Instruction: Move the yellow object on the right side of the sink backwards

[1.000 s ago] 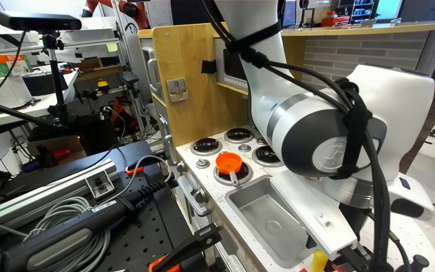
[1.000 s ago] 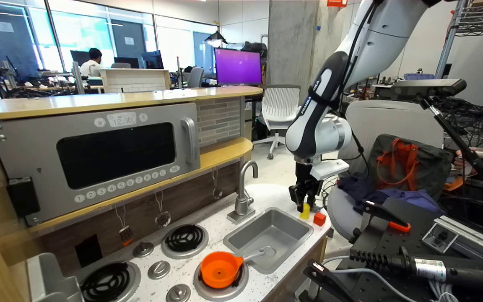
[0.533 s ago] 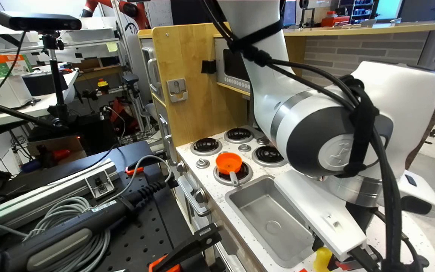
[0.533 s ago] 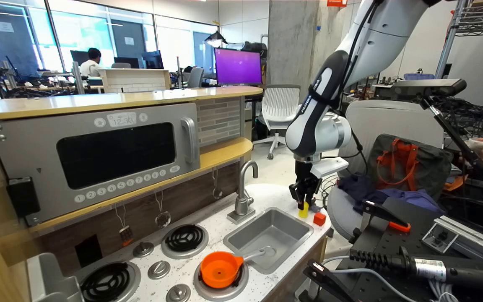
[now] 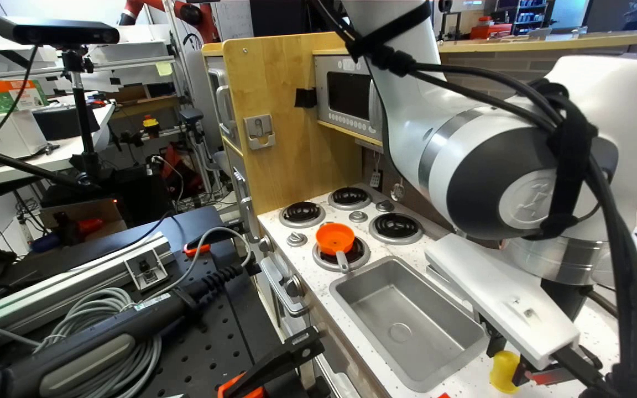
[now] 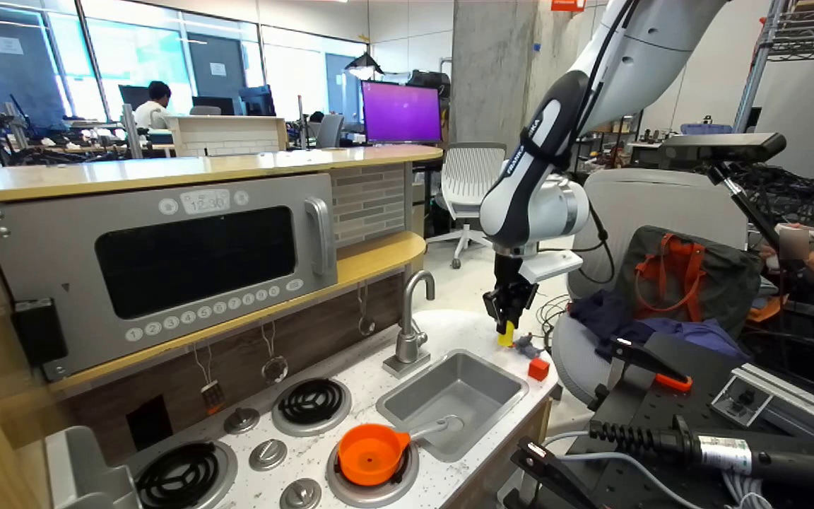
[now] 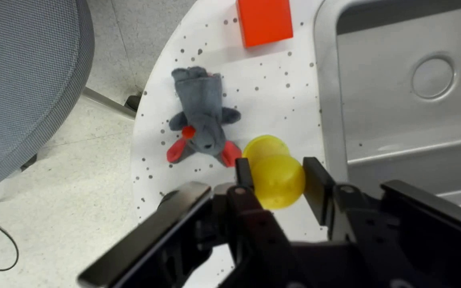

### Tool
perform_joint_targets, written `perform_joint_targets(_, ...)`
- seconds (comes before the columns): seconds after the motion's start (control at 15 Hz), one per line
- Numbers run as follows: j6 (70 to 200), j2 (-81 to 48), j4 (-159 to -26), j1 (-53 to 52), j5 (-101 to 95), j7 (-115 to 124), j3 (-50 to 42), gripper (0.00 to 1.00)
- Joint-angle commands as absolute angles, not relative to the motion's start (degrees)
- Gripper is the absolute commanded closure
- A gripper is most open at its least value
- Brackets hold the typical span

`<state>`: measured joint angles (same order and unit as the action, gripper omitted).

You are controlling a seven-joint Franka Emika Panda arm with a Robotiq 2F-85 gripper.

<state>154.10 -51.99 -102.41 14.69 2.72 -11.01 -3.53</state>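
Beside the sink (image 6: 463, 392), at the end away from the orange pan (image 6: 370, 451): gripper (image 7: 277, 172) pinching the yellow object (image 7: 279, 184) between 2 fingers (image 7: 319, 188); cannot tell whether it touches the counter (image 7: 274, 98). Gray toy mouse (image 7: 202, 104) just beside it; red block (image 7: 265, 22) near the sink's edge. Sink: round drain (image 7: 433, 78) showing in its floor. Pan sits on 1 of 4 burners (image 5: 359, 252), handle (image 5: 343, 262) pointing toward the sink.
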Motion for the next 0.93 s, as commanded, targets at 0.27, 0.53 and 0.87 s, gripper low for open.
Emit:
perform_joint_targets(0.27,152.5,-53.37,-97.42,17.66,4.08,-9.2,-2.65,0.89)
perform_joint_targets(0.53,152.77,-54.59,-96.5,18.02,4.77,-8.14,-2.63,0.89)
perform_joint_targets(0.87,152.62,-56.38,-95.26,17.63,4.96,-6.02,-3.01,0.89)
